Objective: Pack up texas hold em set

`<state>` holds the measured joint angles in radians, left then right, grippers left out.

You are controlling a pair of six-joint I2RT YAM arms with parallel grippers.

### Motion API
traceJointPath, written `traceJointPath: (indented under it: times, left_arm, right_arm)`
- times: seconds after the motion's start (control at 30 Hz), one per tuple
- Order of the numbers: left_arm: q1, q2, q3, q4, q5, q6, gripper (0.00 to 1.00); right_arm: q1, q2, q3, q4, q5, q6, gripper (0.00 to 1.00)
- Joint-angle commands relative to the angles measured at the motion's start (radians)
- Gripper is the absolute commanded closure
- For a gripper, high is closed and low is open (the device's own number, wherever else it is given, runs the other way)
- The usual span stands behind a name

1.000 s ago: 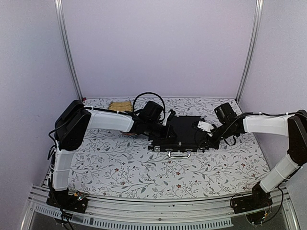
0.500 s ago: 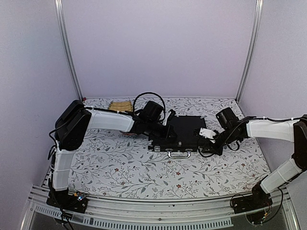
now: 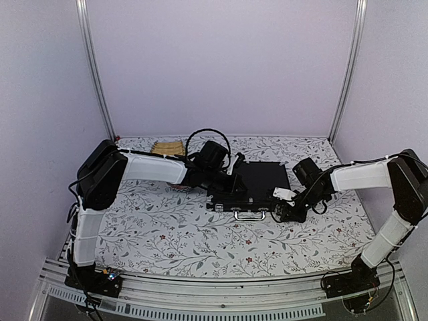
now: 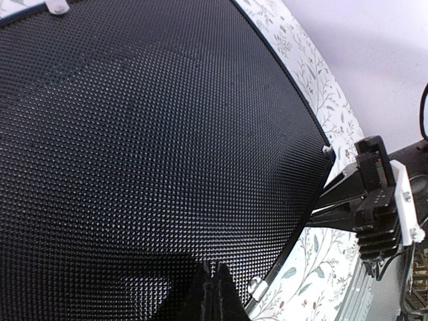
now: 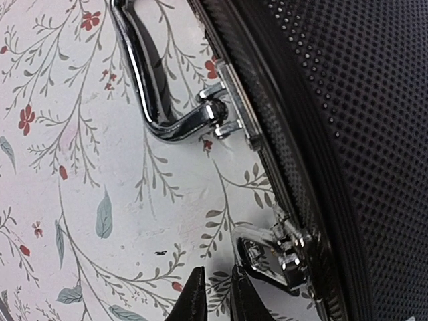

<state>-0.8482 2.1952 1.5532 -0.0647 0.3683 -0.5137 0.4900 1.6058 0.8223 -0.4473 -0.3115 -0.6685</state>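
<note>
Black poker briefcase lies closed at mid-table, its silver handle toward the arms. Left gripper, jaws together and empty, appears to bear on the lid. Right gripper, pinched narrow and empty, hovers just beside the right latch. A glancing push could skid off the chrome, leaving the latch unfastened.

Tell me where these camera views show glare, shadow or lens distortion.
Left wrist: wide-lens distortion bows the edge of the briefcase into a curve, and a dark shadow sits near the left gripper. Right wrist: sharp, with bright glints on the silver handle and latch. Top external: soft, even light, no harsh glare.
</note>
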Motion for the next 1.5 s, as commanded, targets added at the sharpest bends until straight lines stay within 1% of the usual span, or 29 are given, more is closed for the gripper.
traceJointPath:
  times: [0.0,0.13,0.27,0.3,0.4,0.53,0.67,0.73,0.8,0.93,0.97,1.17,1.33,1.47]
  left_arm:
    - [0.002,0.024,-0.014,-0.035,-0.006,0.001,0.99]
    - [0.002,0.023,-0.018,-0.028,-0.004,-0.001,0.98]
    - [0.002,0.026,-0.019,-0.021,-0.001,-0.005,0.98]
    - [0.002,0.026,-0.019,-0.02,0.001,-0.004,0.98]
    - [0.003,0.024,-0.023,-0.019,-0.001,-0.002,0.98]
    - [0.006,0.023,-0.027,-0.019,0.003,-0.001,0.98]
    - [0.006,0.025,-0.024,-0.018,0.006,0.0,0.97]
    - [0.007,0.027,-0.021,-0.018,0.009,0.002,0.97]
    - [0.007,0.029,-0.021,-0.018,0.011,0.002,0.97]
    - [0.006,0.026,-0.023,-0.019,0.01,0.003,0.97]
    - [0.007,0.025,-0.024,-0.02,0.01,0.005,0.97]
    - [0.007,0.019,-0.023,-0.036,0.004,0.012,0.97]
    - [0.007,0.024,-0.017,-0.035,0.003,0.011,0.97]
    - [0.008,0.031,-0.007,-0.041,0.004,0.012,0.97]
  right_arm:
    - [0.005,0.052,0.03,0.046,0.058,0.025,0.84]
    - [0.006,0.025,0.019,0.114,0.117,0.057,0.82]
    - [0.005,-0.008,0.003,0.175,0.136,0.073,0.82]
    - [0.006,-0.013,-0.005,0.191,0.14,0.078,0.78]
    - [0.005,-0.032,-0.008,0.148,0.086,0.07,0.74]
    - [0.006,-0.093,-0.011,-0.007,-0.001,-0.02,0.6]
    - [0.005,-0.244,-0.05,-0.059,0.035,-0.101,0.42]
    - [0.005,-0.299,-0.059,-0.054,0.061,-0.124,0.34]
    - [0.005,-0.322,-0.065,-0.011,0.1,-0.121,0.26]
    - [0.005,-0.293,-0.094,0.104,0.168,-0.133,0.09]
    - [0.006,-0.28,-0.097,0.13,0.175,-0.144,0.01]
    - [0.007,-0.234,-0.117,0.285,0.229,-0.212,0.01]
    - [0.011,-0.208,-0.142,0.355,0.263,-0.251,0.01]
    - [0.021,-0.191,-0.166,0.377,0.258,-0.289,0.01]
